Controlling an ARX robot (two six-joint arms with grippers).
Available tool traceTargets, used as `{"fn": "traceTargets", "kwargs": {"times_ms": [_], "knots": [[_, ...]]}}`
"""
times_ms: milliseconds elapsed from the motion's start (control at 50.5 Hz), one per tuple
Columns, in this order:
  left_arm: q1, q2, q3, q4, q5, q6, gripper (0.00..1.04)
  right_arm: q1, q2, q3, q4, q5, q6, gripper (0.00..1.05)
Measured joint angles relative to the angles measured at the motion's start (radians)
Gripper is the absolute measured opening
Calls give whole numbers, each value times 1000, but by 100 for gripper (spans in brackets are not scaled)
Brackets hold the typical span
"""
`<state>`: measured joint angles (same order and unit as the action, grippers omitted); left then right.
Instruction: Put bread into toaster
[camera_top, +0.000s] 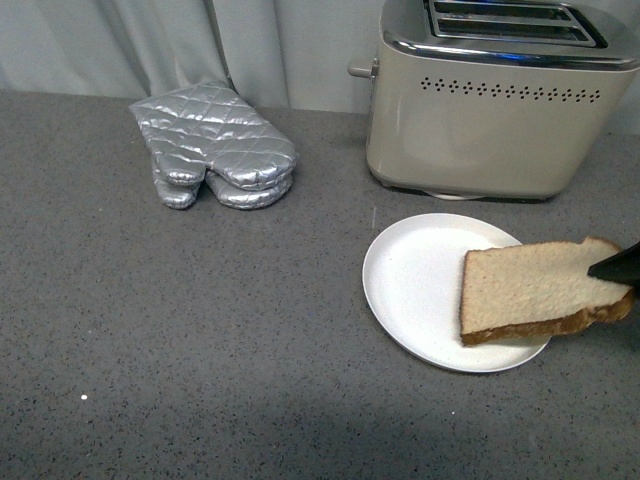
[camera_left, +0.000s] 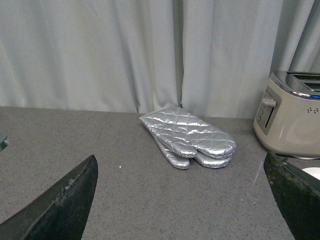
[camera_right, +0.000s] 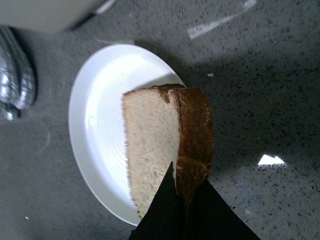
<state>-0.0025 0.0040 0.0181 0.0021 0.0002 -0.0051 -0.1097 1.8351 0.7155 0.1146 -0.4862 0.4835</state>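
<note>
The bread (camera_top: 535, 290) is a light-brown slice with a dark crust, held over the right part of a white plate (camera_top: 415, 285). My right gripper (camera_top: 618, 266) is shut on its right edge at the frame's right border. In the right wrist view the bread (camera_right: 155, 140) is tilted, broad face up, above the plate (camera_right: 95, 130), pinched at its crust between my black fingers (camera_right: 165, 210). The beige toaster (camera_top: 490, 120) with a chrome top and two open slots stands behind the plate. My left gripper (camera_left: 182, 200) is open and empty over the counter, out of the front view.
A pair of silver quilted oven mitts (camera_top: 215, 145) lies at the back left of the grey speckled counter (camera_top: 200, 330), also in the left wrist view (camera_left: 190, 137). A grey curtain (camera_top: 250, 40) hangs behind. The toaster's lever side (camera_left: 267, 110) shows at the left wrist view's right edge.
</note>
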Motion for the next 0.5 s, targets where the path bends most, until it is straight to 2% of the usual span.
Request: {"fn": "traceTargets", "kwargs": {"times_ms": [178, 356, 495], "knots": [[0, 0, 0, 0, 0, 0, 98, 6, -238, -35, -42, 50, 241, 1], [0, 0, 0, 0, 0, 0, 98, 87, -528, -7, -95, 352, 561, 1], [0, 0, 0, 0, 0, 0, 98, 150, -561, 80, -85, 536, 674, 1]]}}
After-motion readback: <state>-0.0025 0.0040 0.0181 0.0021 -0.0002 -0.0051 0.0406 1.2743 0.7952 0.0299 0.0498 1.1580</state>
